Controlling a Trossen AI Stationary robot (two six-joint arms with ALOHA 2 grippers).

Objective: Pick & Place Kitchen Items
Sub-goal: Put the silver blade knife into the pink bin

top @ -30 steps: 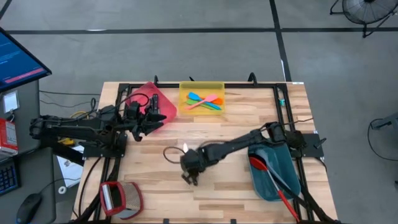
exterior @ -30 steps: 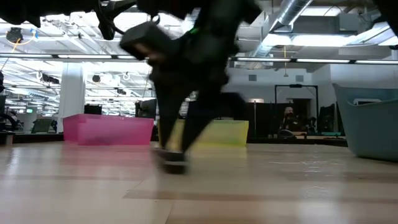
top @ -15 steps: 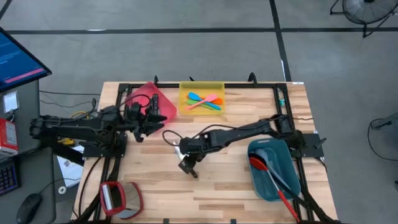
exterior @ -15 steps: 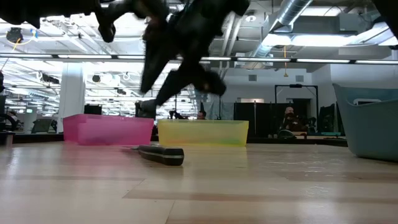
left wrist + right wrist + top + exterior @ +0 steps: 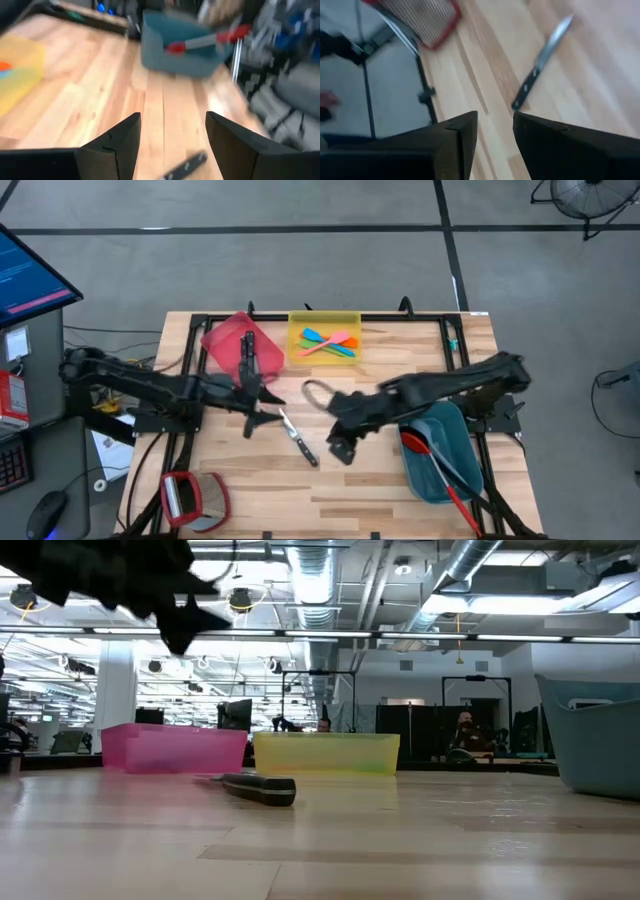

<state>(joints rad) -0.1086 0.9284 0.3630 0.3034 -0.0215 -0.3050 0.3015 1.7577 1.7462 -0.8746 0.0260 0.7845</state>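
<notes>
Since the earlier frame the right gripper [image 5: 341, 450] has left the knife [image 5: 299, 440] at centre frame, jaws part-open and empty. Left gripper [image 5: 262, 402] hovers just upper-left of it, part-open and empty. Only the low view shows bare tabletop [image 5: 420, 840] at lower right.

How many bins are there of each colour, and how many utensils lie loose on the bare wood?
Pink bin: 1
Yellow bin: 1
Teal bin: 1
Knife loose on the table: 1
Total: 4
</notes>
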